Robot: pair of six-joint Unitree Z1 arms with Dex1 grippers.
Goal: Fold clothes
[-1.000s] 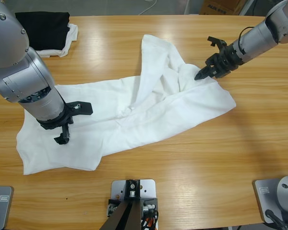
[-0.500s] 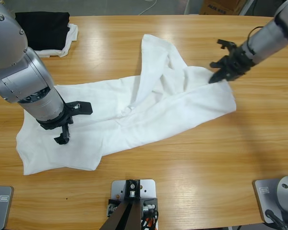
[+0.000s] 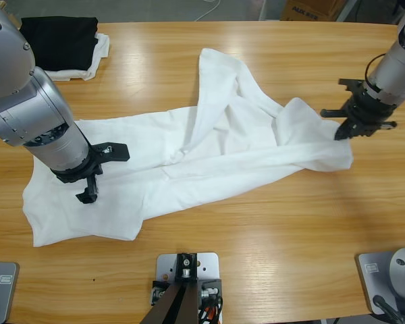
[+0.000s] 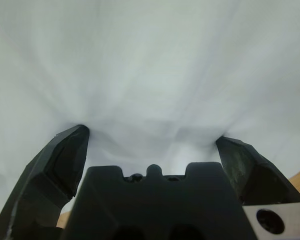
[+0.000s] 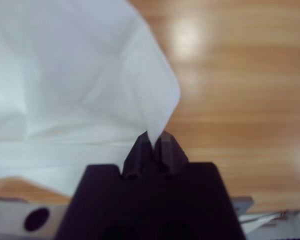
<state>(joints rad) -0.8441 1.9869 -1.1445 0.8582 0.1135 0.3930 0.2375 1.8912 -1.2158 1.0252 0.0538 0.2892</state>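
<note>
The white T-shirt [image 3: 209,155] lies spread and rumpled across the table's middle, one part running up toward the far edge. My left gripper [image 3: 101,174] is open and pressed down on the shirt's left part; in the left wrist view white cloth [image 4: 150,65] fills the space between the spread jaws of that gripper [image 4: 155,135]. My right gripper [image 3: 341,131] is shut on the shirt's right edge, and the cloth stretches out toward it. The right wrist view shows the right gripper [image 5: 154,142] pinching a pointed fold of the shirt [image 5: 80,75] above the wood.
A folded black garment [image 3: 59,40] rests on a smaller white cloth [image 3: 98,57] at the table's far left corner. A cardboard box [image 3: 310,9] stands beyond the far edge. Bare wood [image 3: 290,229] lies in front of the shirt and to its right.
My right gripper has moved right and nearer the front edge, dragging the shirt's right edge out with it. The left arm has stayed put.
</note>
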